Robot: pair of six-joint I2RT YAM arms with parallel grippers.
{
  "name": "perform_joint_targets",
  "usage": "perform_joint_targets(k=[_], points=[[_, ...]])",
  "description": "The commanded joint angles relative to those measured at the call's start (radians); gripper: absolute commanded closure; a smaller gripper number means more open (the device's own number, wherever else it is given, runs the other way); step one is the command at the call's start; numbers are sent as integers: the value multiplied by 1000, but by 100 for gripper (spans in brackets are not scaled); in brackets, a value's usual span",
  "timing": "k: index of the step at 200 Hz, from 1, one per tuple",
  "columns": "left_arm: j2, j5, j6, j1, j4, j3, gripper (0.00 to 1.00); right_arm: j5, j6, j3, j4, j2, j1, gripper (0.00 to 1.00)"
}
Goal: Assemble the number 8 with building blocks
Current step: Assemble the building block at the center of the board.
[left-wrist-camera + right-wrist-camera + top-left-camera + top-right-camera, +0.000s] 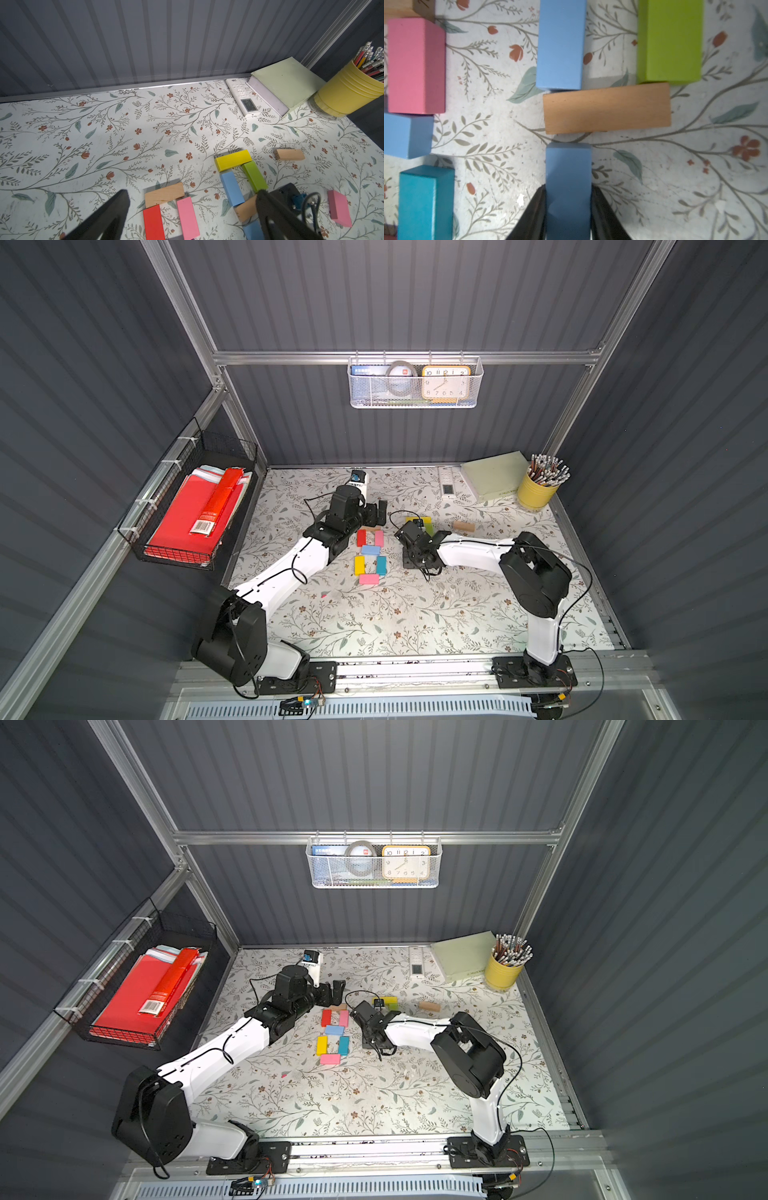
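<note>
1. The right gripper is clamping a blue block at lower centre of the right wrist frame. Its black fingers are pressing on both long sides.
2. Key relation: the block's long axis is running straight up that frame, in line with the gripper. Its far end is pointing at the left end of the tan crossbar. There's only a narrow strip of table top between them, so just apart, not touching.
3. Above the crossbar, a light blue block is sitting in line with the held one and a green block is sitting over the right end. A yellow block is capping both in the left wrist view. I'm reading this as a second figure going up: upper loop closed, lower-left leg going in now.
4. The finished number 8 is lying mid-frame in both top views, between the arms and just left of the right gripper.
5. The left gripper is hanging wide open and empty over the top end of that 8.
6. Spares: a pink block is lying at lower right of the left wrist frame, and a loose tan block is lying right of the yellow one in a top view. Both are on the right arm's side, so that arm is nearer for the remaining legs.
7. Risk: any sideways drag on letting go is likely to skew the crossbar.
</note>
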Motion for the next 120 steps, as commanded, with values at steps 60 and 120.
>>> perform_joint_targets(k=[60, 120], points=[[-28, -28, -14, 6, -15, -26, 1, 19, -43, 27, -41, 0, -11, 42], [-22, -8, 1, 6, 11, -21, 1, 107, -138, 55, -103, -264, -27, 27]])
